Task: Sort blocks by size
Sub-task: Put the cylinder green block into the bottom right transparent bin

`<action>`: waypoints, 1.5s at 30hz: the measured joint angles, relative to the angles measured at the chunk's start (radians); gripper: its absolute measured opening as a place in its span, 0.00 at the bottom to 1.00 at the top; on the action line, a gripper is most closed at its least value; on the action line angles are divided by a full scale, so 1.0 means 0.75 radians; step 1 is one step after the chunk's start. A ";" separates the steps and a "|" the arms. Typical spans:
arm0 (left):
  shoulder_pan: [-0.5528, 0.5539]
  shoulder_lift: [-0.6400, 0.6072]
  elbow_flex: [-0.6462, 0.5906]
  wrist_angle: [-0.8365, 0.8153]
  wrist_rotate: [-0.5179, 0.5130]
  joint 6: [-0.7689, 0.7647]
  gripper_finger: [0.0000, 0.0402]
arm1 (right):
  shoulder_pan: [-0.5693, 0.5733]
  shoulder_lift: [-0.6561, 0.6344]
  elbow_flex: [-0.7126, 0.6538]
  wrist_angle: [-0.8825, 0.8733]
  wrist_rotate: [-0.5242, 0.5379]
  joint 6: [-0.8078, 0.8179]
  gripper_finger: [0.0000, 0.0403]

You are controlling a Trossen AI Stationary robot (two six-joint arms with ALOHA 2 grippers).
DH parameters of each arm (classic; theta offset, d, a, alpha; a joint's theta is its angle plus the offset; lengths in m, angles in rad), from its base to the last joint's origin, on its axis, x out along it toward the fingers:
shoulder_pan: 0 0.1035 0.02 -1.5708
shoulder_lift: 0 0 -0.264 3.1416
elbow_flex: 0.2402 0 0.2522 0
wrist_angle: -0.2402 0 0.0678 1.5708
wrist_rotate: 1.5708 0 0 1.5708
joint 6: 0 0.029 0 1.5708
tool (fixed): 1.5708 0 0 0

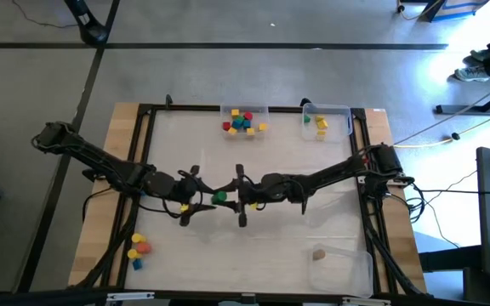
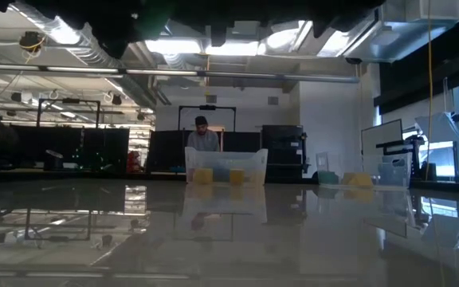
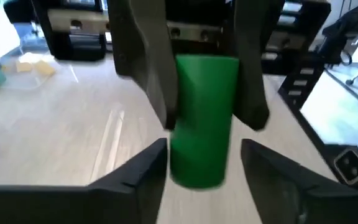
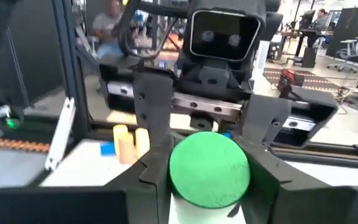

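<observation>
A green cylinder (image 1: 219, 197) hangs in the air over the middle of the table, between my two grippers, which face each other. My right gripper (image 1: 229, 197) comes from the table's right and is shut on the cylinder (image 4: 209, 167). My left gripper (image 1: 210, 198) comes from the left. It is open, its fingers (image 3: 143, 169) standing on either side of the cylinder's near end (image 3: 197, 163), with a gap showing at one finger. I cannot tell whether the other finger touches. More blocks lie in trays and loose on the table. My right gripper pinches the cylinder's curved sides (image 3: 185, 81) between its two fingers (image 3: 146, 68), at the end toward the table's right. The fingers come level from the table's right and lie at a slant across the cylinder. The cylinder is tilted steeply, its right end up, lifted clear of the table, with one round end face (image 4: 209, 167) toward the right wrist.
A clear tray (image 1: 264, 111) at the far edge holds several coloured blocks. A second tray (image 1: 340, 110) to its right holds yellow and green ones. A third tray (image 1: 356, 270) at the near right holds a tan block (image 1: 318, 253). Loose blocks (image 1: 137, 248) lie near left.
</observation>
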 joint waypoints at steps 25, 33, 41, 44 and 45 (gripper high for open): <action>0.000 -0.227 -0.001 -0.585 0.000 -0.224 0.60 | 0.485 -0.592 -0.001 -1.361 0.398 0.670 0.33; 0.000 -0.227 -0.001 -0.577 0.000 -0.230 0.60 | 0.791 -0.592 -0.002 -1.611 0.539 1.235 0.33; 0.000 -0.227 -0.001 -0.576 0.000 -0.240 0.60 | 1.094 -0.571 -0.019 -1.870 0.868 1.760 0.33; 0.001 -0.227 -0.001 -0.570 0.000 -0.242 0.60 | 1.178 -0.548 -0.080 -1.887 0.885 1.973 0.33; 0.001 -0.227 -0.001 -0.571 0.000 -0.242 0.60 | 1.200 -0.538 -0.098 -1.888 0.885 2.052 0.33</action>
